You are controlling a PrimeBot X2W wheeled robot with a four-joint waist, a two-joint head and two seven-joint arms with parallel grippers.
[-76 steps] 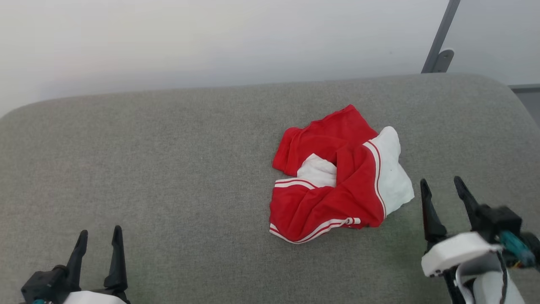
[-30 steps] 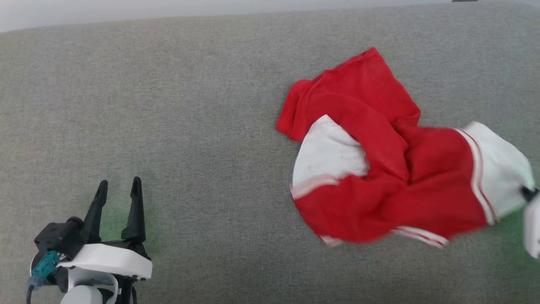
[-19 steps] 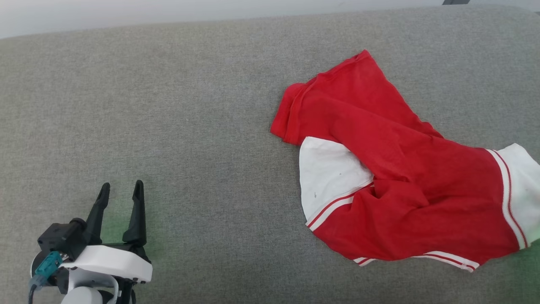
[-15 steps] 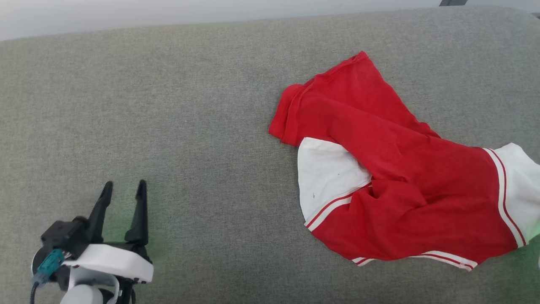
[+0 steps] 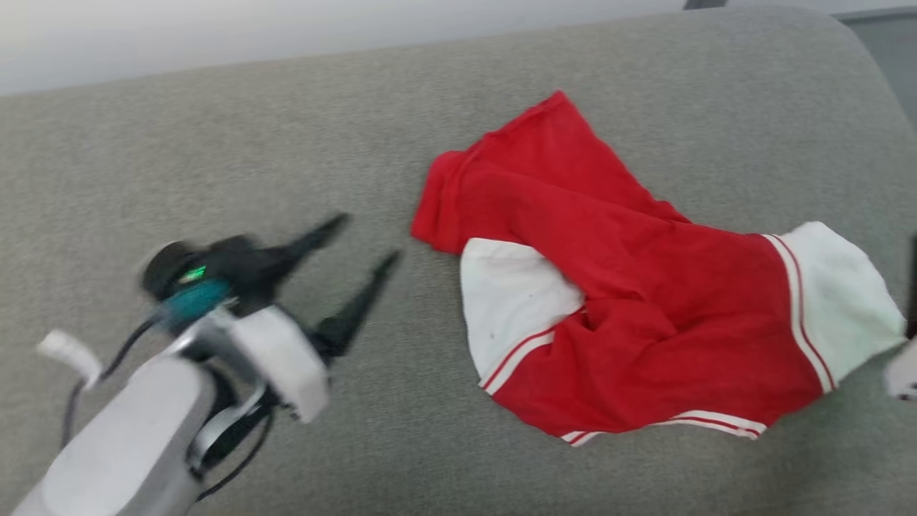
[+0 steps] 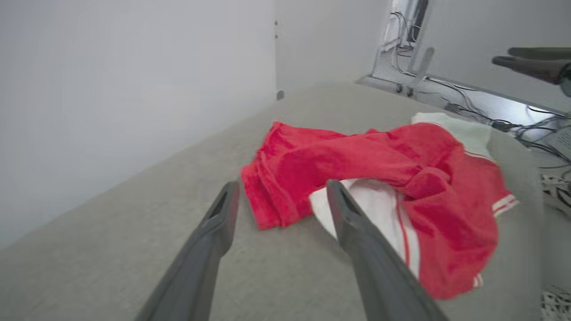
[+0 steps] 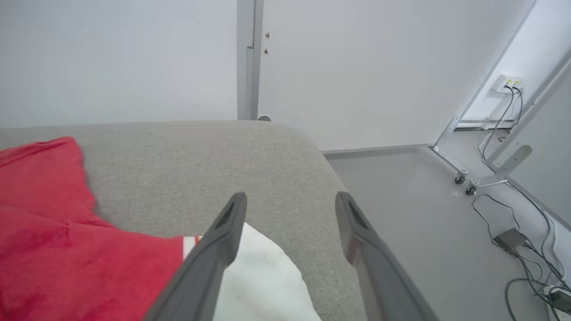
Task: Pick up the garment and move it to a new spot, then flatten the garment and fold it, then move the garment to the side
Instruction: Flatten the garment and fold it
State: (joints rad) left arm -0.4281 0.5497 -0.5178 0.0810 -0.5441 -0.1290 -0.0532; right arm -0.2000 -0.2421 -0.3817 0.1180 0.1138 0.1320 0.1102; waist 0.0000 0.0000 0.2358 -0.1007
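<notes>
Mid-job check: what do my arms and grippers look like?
Left gripper: two long black tapering jaws on a black base with a small green light and a teal connector, then a white wrist shell on a pale grey forearm trailing black cables. Right gripper: matching dark pointed jaws.

The left gripper [image 5: 367, 239] points toward the garment [image 5: 630, 315] from the shirt's left side, its fingers [image 5: 354, 312] spread wide and empty, with the pale forearm [image 5: 122, 444] slanting behind. The right gripper [image 7: 290, 198] hangs at the garment's white right sleeve, fingers apart and empty.
</notes>
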